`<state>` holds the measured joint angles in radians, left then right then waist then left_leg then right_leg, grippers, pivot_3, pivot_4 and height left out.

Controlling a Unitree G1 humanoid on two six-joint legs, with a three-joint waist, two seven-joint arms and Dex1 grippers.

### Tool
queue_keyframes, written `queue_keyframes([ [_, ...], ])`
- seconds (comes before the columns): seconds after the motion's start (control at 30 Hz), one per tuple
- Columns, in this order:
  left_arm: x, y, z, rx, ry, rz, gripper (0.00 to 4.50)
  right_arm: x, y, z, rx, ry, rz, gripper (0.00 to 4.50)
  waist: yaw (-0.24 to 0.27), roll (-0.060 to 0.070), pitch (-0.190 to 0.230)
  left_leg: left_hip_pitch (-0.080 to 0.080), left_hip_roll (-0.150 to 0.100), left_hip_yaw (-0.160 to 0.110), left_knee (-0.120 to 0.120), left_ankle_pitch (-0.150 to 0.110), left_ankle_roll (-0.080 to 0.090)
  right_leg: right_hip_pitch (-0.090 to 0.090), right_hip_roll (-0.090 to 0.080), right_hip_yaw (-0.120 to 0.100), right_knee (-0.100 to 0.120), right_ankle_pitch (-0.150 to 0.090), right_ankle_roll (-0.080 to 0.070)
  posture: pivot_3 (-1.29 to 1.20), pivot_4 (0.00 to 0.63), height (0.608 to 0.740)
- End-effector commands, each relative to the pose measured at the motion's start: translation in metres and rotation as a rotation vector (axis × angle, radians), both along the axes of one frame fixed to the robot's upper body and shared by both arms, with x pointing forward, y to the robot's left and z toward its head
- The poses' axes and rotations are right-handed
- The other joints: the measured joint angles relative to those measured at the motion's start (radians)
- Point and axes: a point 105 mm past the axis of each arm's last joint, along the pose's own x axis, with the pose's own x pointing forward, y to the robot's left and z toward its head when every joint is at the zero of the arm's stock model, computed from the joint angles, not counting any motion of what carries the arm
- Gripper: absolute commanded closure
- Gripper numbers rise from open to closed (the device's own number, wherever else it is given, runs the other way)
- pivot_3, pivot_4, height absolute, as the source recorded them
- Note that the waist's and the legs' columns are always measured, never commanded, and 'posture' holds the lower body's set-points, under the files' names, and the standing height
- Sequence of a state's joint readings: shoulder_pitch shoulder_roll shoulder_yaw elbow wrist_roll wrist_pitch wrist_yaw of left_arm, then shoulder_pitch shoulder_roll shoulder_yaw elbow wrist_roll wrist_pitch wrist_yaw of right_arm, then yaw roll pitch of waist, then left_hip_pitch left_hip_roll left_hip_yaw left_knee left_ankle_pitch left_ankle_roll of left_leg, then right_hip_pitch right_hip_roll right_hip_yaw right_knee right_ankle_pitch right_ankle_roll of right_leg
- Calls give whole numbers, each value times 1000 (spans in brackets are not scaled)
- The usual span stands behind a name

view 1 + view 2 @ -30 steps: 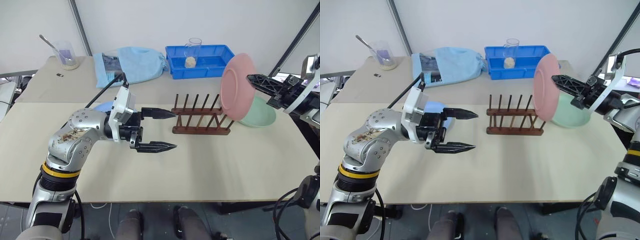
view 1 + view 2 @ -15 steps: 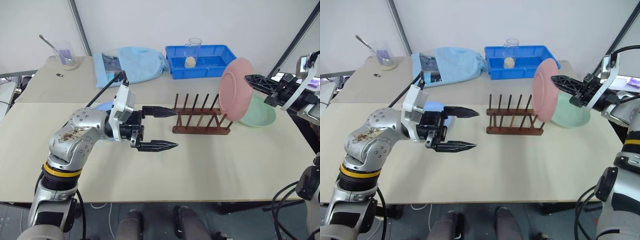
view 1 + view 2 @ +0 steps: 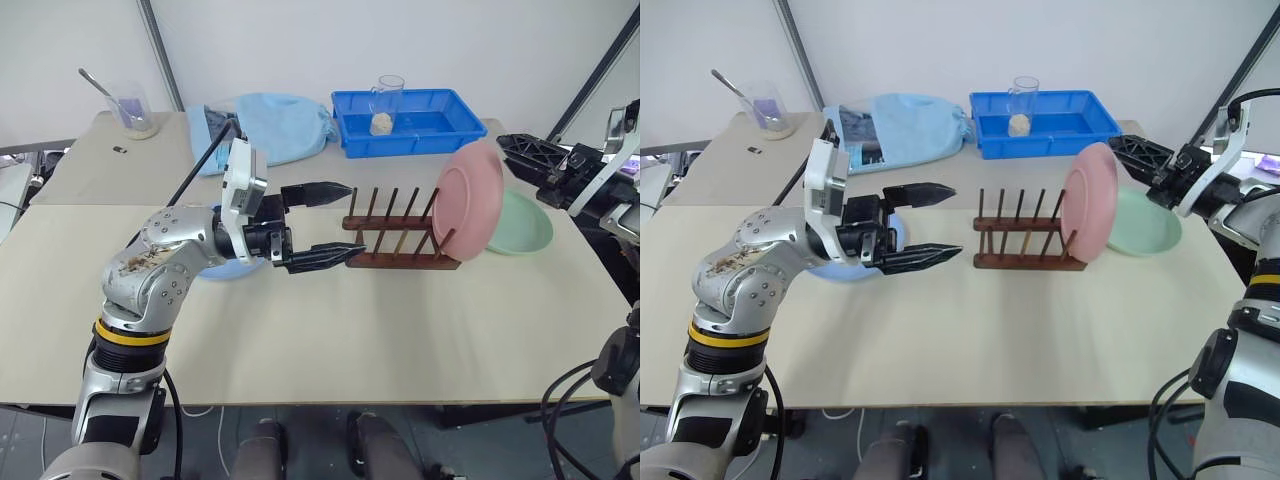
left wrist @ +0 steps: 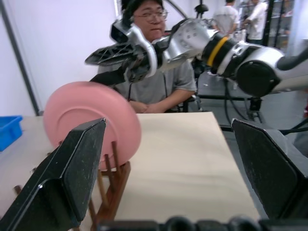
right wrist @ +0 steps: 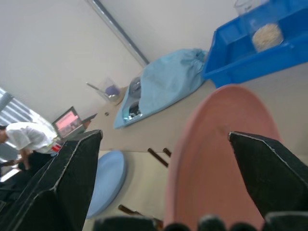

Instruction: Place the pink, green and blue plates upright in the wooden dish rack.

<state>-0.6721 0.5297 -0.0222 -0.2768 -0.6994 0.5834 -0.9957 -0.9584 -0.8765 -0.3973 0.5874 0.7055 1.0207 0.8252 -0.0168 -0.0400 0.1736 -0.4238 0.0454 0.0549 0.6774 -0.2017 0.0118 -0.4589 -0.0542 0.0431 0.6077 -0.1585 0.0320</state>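
The pink plate (image 3: 468, 200) stands upright at the right end of the wooden dish rack (image 3: 398, 240), leaning on its pegs. Just to the right of it my right gripper (image 3: 1132, 160) is open and clear of the rim. To the right of the rack the green plate (image 3: 522, 222) lies flat on the table. The blue plate (image 5: 108, 180) also lies flat, mostly hidden under my left arm. My left gripper (image 3: 342, 222) is open and empty, pointing at the rack's left end from just short of it.
A blue plastic tray (image 3: 410, 122) holding a glass cup stands behind the rack. Beside it lies a light blue cloth (image 3: 275, 125), and a glass beaker with a spoon (image 3: 135, 110) stands at the far left. A person (image 4: 154, 72) sits beyond the table's right end.
My right gripper opened, let go of the pink plate and drew back to the right. The plate now rests in the rack. My left gripper moved up and closer to the rack.
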Motion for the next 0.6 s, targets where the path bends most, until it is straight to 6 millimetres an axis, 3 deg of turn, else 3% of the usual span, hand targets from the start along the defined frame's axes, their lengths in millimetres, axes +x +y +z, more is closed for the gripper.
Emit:
queue_keyframes([
  [0.03, 0, -1, 5, 43, -59, 28, 0, -16, -15, 25, -230, -148, -49, 29, 4, 0, 0, 0, 0, 0, 0, 0, 0, 0, 0, 0, 0, 0, 0, 0, 150, 720],
  [0.17, 3, -4, 4, 76, -109, 66, 0, -25, -27, -4, -659, -145, -30, 29, 4, 0, 0, 0, 0, 0, -1, 0, 0, 0, -1, 0, -2, -1, 1, 0, 150, 720],
  [0.3, 3, -9, -5, 136, -135, 74, 0, -24, -38, -66, -1119, -85, 53, 29, -2, 0, 0, 1, -1, 1, 0, 0, 0, 1, -1, 0, -2, 0, 1, 0, 150, 720],
  [0.5, 0, -17, -9, 146, -155, 69, 0, 0, -49, -120, -1414, -64, 44, 29, -19, 1, 0, 3, -1, 3, 1, 0, 0, 0, -1, 2, 3, 0, 1, 0, 150, 720],
  [0.6, -1, -19, -11, 149, -165, 75, 0, 15, -49, -133, -1466, -55, 11, 29, -31, 0, 1, 4, -1, 2, 1, 0, -1, 1, -1, 2, 3, 0, 0, 0, 150, 720],
])
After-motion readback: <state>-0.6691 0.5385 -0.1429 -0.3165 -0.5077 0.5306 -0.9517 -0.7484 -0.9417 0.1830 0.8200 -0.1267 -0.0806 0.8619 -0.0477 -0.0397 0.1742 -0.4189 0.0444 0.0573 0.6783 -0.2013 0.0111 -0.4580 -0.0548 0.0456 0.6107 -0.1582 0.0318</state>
